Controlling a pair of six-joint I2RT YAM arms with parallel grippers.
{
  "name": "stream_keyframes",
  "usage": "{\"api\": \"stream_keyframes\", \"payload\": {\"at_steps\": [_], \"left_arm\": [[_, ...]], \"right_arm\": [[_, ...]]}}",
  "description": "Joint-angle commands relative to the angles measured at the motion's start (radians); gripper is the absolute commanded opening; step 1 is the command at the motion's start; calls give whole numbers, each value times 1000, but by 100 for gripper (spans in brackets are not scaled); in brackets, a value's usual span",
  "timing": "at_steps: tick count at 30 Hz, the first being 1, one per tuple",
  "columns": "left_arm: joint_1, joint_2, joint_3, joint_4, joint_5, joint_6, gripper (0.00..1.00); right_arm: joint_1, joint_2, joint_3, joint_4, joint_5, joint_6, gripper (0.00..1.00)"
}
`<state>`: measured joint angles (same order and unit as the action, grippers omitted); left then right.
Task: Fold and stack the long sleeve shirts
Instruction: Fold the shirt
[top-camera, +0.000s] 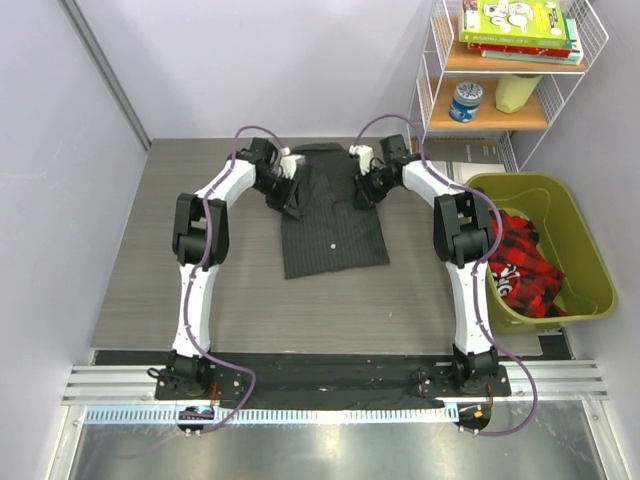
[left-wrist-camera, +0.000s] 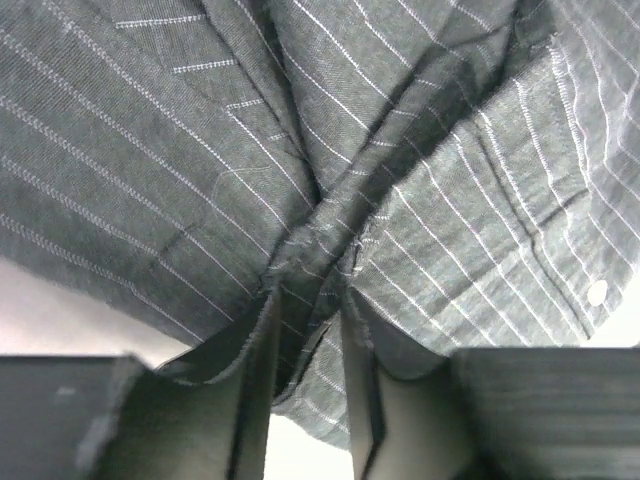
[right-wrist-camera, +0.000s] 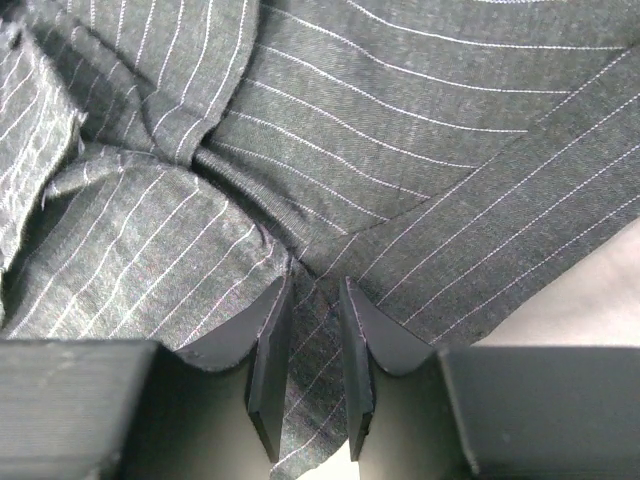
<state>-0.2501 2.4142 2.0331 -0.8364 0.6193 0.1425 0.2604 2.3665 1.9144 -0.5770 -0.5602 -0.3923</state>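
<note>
Top external view. One long sleeve shirt (top-camera: 333, 225), dark charcoal with fine pale pinstripes, lies on the grey bench (top-camera: 130, 260), centred towards the far edge. The lower body is flat and the upper part is bunched at both shoulders. The left gripper (top-camera: 291, 195) is at the shirt's left shoulder and the right gripper (top-camera: 362, 188) at its right shoulder, both down on the cloth. To the right stands an olive-green bin (top-camera: 555, 318) holding red plaid cloth (top-camera: 520, 260). Behind it is a wire shelf (top-camera: 480, 62) carrying books (top-camera: 515, 25), a small can (top-camera: 466, 100) and a yellow cup (top-camera: 517, 92).

Left wrist view. The left gripper (left-wrist-camera: 308, 400) has its jaws part open over a gathered fold of the long sleeve shirt (left-wrist-camera: 400, 200), with cloth filling the narrow gap. A pale button (left-wrist-camera: 598, 292) shows at the right edge.

Right wrist view. The right gripper (right-wrist-camera: 313, 370) has its jaws part open over a strip of the long sleeve shirt (right-wrist-camera: 400, 150). Creased folds radiate from the strip.
</note>
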Motion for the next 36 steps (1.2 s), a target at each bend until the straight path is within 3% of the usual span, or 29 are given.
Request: {"api": "stream_keyframes", "payload": {"at_steps": [1,5,8,14,17,22,24,29,36], "left_arm": [[-15,-139,-195,-79,-29,87,29],[-5,-288,-413,-34,-69,115,23],[26,-325,-458,8,-63,85,26],[98,-466,-533,164,134,-89,53],[98,-569,-586,186,228,-104,60],[74,-688,-768,213,342,-190,63],[61,-695,-830,264,399,-289,64],[46,-627,-958,491,415,-506,67],[98,-371,-767,452,277,-515,68]], "right_arm": [[82,-111,-211,-57,13,33,31],[100,-243,-374,-1,-15,167,31],[99,-300,-442,40,25,204,31],[37,-335,-355,14,94,156,40],[16,-401,-304,-70,-45,139,47],[48,-547,-484,-62,-334,271,47],[92,-564,-585,-5,-420,369,50],[132,-460,-673,88,-437,437,54],[-1,-187,-507,103,-314,466,57]]}}
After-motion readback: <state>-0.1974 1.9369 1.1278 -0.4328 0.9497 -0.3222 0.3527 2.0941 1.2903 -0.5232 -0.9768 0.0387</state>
